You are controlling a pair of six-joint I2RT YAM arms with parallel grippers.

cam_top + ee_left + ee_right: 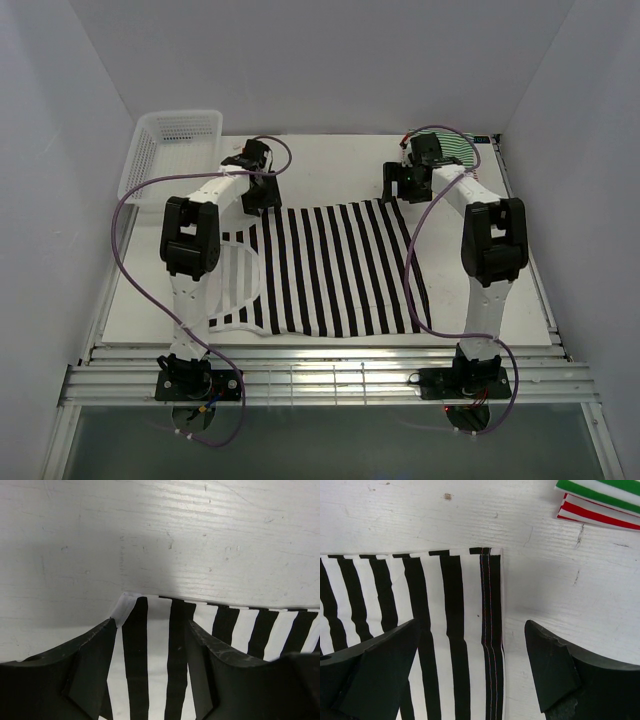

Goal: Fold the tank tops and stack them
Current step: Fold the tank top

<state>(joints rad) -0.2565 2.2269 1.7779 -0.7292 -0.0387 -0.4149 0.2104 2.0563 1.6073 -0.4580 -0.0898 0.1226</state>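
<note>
A white basket (170, 150) is sitting at the table's (330, 160) far left corner. The left gripper (152, 625), jaws released, is straddling the far left corner of the black-and-white tank top (330, 270), which is lying flat mid-table. The right gripper (470, 625), jaws spread wide, is hovering over its far right corner. At far right, the green-striped tank top (600, 495) is lying on the red-striped tank top (600, 512).

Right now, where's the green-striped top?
The green-striped top sits at the far right in the top view, just beyond the right gripper, lying on the red-and-white top.
</note>
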